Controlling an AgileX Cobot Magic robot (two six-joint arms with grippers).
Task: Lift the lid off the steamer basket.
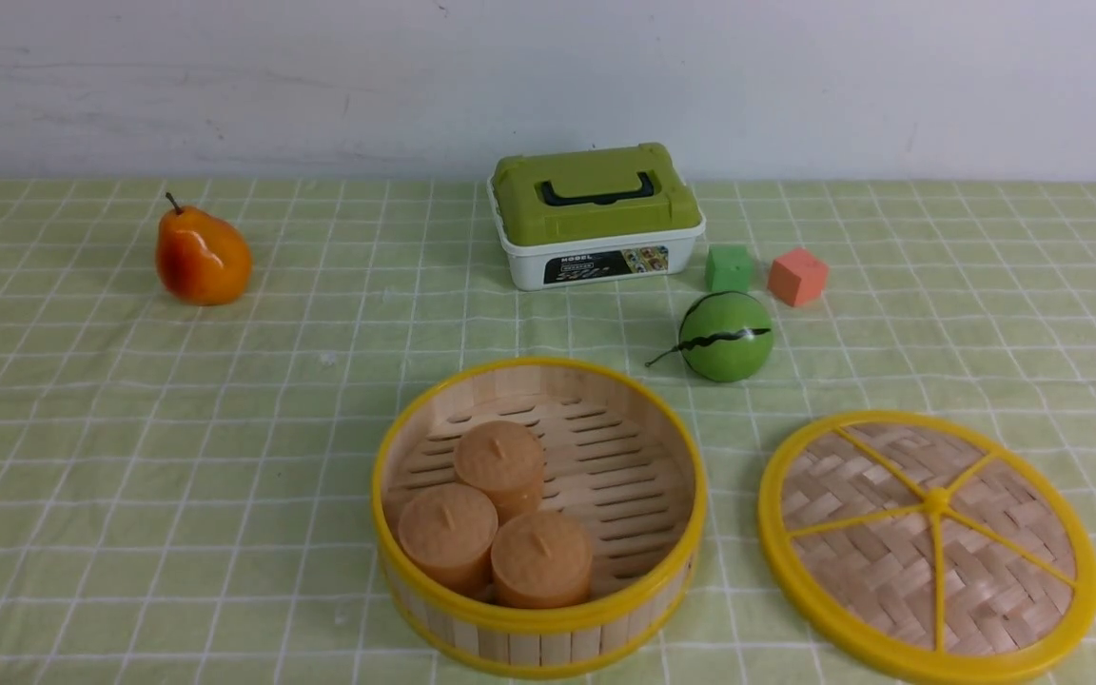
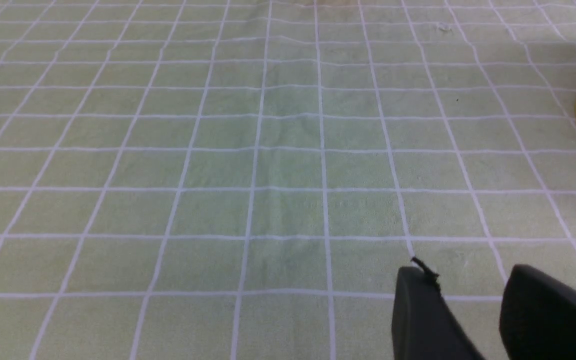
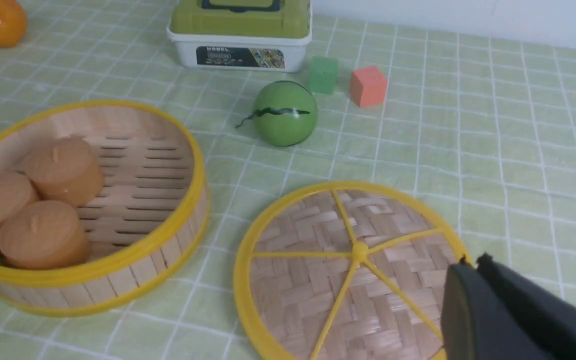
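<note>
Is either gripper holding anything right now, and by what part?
Nothing. The left gripper and right gripper are empty; the lid lies flat beside the basket.

**Bright, even light; soft focus near the wrist cameras**

The front view is bright and evenly lit, seemingly from above, and sharp across the tabletop (image 1: 82, 428). Shadows are faint and short: soft smudges under the pear (image 1: 203, 257), the green ball (image 1: 726, 336) and the green-lidded box (image 1: 596, 217). The pear's glossy skin carries a small white glare spot. The left wrist view is paler and slightly hazy, with a duller patch mid-cloth. There the left pincer (image 2: 468, 272) is featureless black with blurred edges. In the right wrist view the right pincer (image 3: 473, 262) is likewise dark and out of focus, while the lid (image 3: 308, 285) weave stays crisp. Grid lines bow slightly near the frame edges.
</note>
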